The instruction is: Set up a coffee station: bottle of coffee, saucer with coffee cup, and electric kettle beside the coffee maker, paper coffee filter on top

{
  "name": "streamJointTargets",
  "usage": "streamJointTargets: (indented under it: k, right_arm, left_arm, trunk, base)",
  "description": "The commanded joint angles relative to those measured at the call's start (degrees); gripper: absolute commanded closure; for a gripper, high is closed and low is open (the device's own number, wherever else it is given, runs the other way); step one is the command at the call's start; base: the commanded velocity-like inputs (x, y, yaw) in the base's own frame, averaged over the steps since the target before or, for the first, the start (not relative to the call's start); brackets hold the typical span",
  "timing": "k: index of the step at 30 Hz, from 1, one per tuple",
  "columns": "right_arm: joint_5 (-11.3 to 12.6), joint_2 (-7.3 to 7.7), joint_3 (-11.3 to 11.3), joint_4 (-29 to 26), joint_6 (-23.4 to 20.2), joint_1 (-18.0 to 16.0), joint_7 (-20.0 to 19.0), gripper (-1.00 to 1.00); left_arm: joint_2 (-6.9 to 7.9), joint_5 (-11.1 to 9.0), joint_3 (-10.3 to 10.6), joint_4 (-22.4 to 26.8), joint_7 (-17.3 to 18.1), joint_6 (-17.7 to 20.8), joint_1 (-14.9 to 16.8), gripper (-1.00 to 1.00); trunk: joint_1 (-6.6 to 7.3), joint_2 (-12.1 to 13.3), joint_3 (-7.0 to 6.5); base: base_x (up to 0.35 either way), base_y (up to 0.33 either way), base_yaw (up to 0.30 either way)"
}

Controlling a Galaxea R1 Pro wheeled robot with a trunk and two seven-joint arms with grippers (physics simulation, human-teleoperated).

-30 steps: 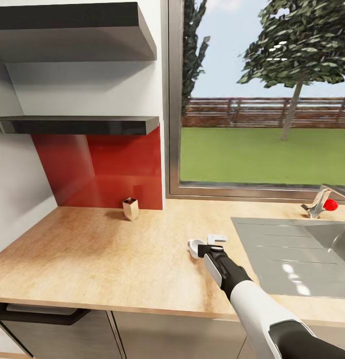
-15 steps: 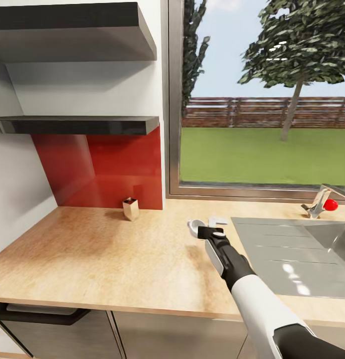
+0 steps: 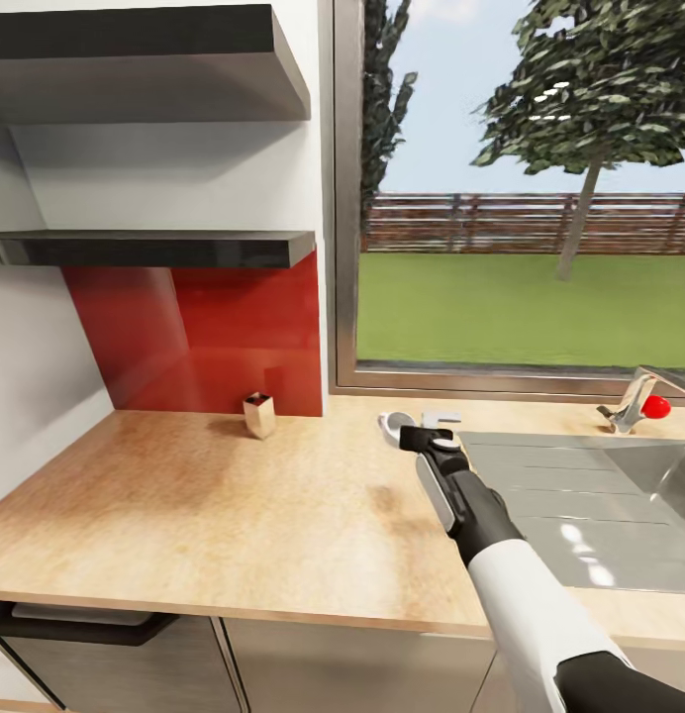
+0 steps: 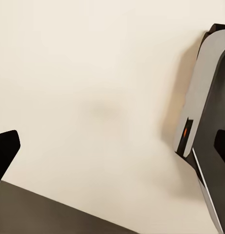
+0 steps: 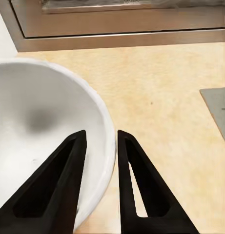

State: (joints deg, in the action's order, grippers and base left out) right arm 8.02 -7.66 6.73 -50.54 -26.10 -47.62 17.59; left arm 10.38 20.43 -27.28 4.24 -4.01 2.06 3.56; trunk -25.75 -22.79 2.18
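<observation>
Right wrist view: the coffee cup (image 5: 44,131) is pinched at its rim by the right gripper (image 5: 100,183) above the kitchen countertop (image 5: 161,97) and should be kept level until lowered onto the saucer.

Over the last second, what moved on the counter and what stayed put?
The right hand, shut on the cup's rim, carried it across the counter away from the robot, toward the window. The small box, shelves, sink and tap stayed put. The camera didn't move.

Kitchen countertop (image 3: 184,505): light wood; small tan box (image 3: 259,414) near red backsplash; sink (image 3: 580,505) inset at right.
</observation>
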Motion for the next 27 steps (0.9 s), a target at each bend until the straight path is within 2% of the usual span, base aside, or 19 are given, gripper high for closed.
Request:
streamJointTargets:
  k: [1,4,10,27]
  right_arm:
    - [0.69,0.06,0.16,-0.53,-0.56,-0.04,0.47,1.0]
    - [0.68,0.15,0.14,-1.19,-2.48,-0.03,0.51,1.0]
    - [0.67,0.71,0.13,-1.33,-3.31,-0.05,0.51,1.0]
    - [0.68,1.24,0.13,-1.32,-3.35,-0.07,0.51,1.0]
  left_arm:
    - [-0.05,0.62,-0.41,0.07,-0.1,0.22,0.04,-1.0]
    - [-0.09,0.65,-0.41,0.1,-0.12,0.22,0.04,-1.0]
    - [-0.1,0.75,-0.41,0.2,-0.13,0.22,0.04,-1.0]
    - [-0.17,0.75,-0.59,0.24,-0.14,0.22,0.04,-1.0]
  trunk:
    - [-0.04,-0.13,0.13]
    - [-0.04,-0.13,0.13]
    - [-0.04,-0.13,0.11]
    - [-0.04,-0.13,-0.36]
  base:
    - [0.0,-0.148,0.0]
    - [0.0,-0.232,0.0]
    - [-0.01,-0.265,-0.03]
    - [-0.002,-0.273,-0.247]
